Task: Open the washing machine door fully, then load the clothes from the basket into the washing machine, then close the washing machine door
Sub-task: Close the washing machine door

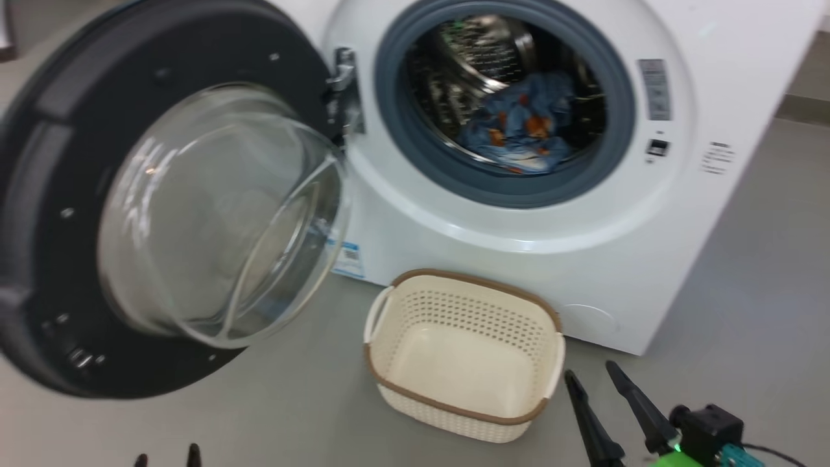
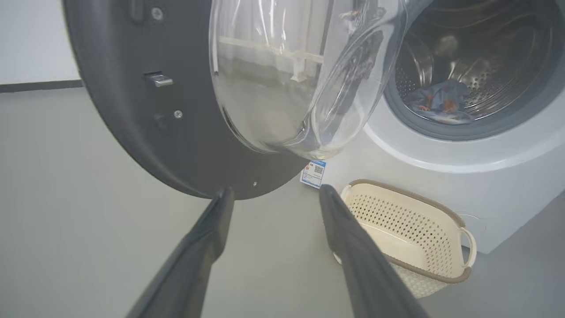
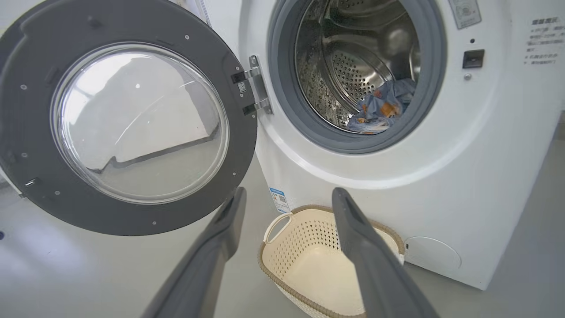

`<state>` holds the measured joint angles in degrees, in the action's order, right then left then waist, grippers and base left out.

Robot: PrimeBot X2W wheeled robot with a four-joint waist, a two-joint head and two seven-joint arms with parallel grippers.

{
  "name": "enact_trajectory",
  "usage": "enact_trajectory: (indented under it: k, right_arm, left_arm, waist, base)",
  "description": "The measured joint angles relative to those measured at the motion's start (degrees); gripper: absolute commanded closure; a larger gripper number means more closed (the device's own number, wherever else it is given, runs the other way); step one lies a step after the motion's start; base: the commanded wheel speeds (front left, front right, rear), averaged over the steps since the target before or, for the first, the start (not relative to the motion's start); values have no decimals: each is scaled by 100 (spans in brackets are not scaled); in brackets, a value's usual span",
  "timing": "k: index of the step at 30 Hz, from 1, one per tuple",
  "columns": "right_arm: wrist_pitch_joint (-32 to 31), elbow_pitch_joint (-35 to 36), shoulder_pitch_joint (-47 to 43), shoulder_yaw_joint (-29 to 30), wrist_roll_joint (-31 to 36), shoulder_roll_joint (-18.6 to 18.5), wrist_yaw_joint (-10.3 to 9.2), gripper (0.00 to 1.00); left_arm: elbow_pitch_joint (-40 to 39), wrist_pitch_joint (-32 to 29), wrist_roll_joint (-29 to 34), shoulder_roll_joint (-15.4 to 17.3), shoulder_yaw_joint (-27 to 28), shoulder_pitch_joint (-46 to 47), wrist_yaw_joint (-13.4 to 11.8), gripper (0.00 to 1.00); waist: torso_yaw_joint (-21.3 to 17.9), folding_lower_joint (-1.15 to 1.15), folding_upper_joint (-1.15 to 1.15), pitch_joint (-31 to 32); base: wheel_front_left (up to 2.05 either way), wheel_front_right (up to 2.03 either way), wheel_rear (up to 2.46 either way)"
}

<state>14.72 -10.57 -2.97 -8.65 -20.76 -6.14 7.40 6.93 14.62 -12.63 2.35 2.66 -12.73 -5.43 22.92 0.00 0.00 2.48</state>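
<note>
The left gripper (image 2: 274, 192) has its two dark fingers spread wide, with open floor (image 2: 88, 198) showing between them; they pinch nothing and touch nothing. It hangs low in front of the washing machine (image 1: 583, 246), off to the door side, and its fingertips point at the lower edge of the washing machine door (image 1: 39, 194) without reaching it.

The right gripper (image 3: 290, 192) is parted just as wide and is likewise bare-handed. It hovers in front of the washing machine, on the side away from the hinge, near the basket (image 1: 467, 415) but apart from its rim.

The washing machine door stands swung wide on its metal hinge (image 1: 342, 78) at the left of the machine's opening. Its inner face is turned outward and its clear glass bowl (image 1: 214, 214) bulges toward the camera.

The clothes (image 1: 522, 126), blue fabric with orange-brown figures, lie bundled at the bottom of the steel drum (image 3: 353, 66) inside the washing machine, behind the grey gasket (image 1: 395, 130).

The basket sits upright on the floor just in front of the washing machine, below the opening, its cream inner bottom in plain sight. A small blue label (image 1: 349, 258) is stuck at the machine's lower left front corner, beside the basket.
</note>
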Motion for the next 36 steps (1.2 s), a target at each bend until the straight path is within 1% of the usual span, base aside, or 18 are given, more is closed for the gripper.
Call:
enact_trajectory:
  k: [3,7,14,15,17,22,24,26,29,31,36]
  right_arm:
    - [0,-73,253,-220,-1,-63,0,0]
    - [0,-194,566,-439,-64,-138,0,0]
    - [0,-316,688,-604,-121,-211,0,0]
    - [0,-323,691,-614,-123,-223,0,0]
    - [0,-333,699,-625,-141,-248,0,0]
    - [0,-341,702,-623,-159,-279,0,0]
    - [0,-341,701,-619,-159,-279,0,0]
    - [0,-339,701,-603,-159,-279,0,0]
    - [0,-338,699,-582,-159,-278,0,0]
    - [0,-337,698,-579,-159,-277,0,0]
    - [0,-338,693,-577,-159,-275,0,0]
  left_arm:
    - [-164,0,-123,1,73,-19,-135,0]
    - [-354,0,-256,2,147,-82,-267,0]
    - [-513,0,-358,1,157,-170,-422,0]
    - [-514,0,-403,1,151,-171,-443,52]
    - [-514,0,-478,1,138,-178,-443,100]
    - [-513,0,-543,1,144,-232,-443,100]
    - [-531,0,-664,-1,189,-232,-449,100]
    - [-691,0,-1360,-1,409,-230,-491,100]
    - [-849,1,-2286,-5,823,-198,-454,100]
    - [-869,1,-2795,-7,1191,-107,-299,100]
    - [-757,-9,-4575,-26,2149,421,156,100]
  waist:
    - [289,0,0,-44]
    - [556,0,0,-146]
    - [733,0,0,-333]
    - [742,0,0,-345]
    - [751,0,0,-358]
    - [759,0,0,-370]
    - [762,0,0,-372]
    - [767,0,0,-370]
    - [769,0,0,-368]
    - [768,0,0,-367]
    - [758,0,0,-362]
  base:
    - [0,0,0]
    - [0,0,0]
    - [0,0,0]
    - [0,0,0]
    - [0,0,0]
    - [0,0,0]
    - [0,0,0]
    - [0,0,0]
    - [0,0,0]
    - [0,0,0]
    - [0,0,0]
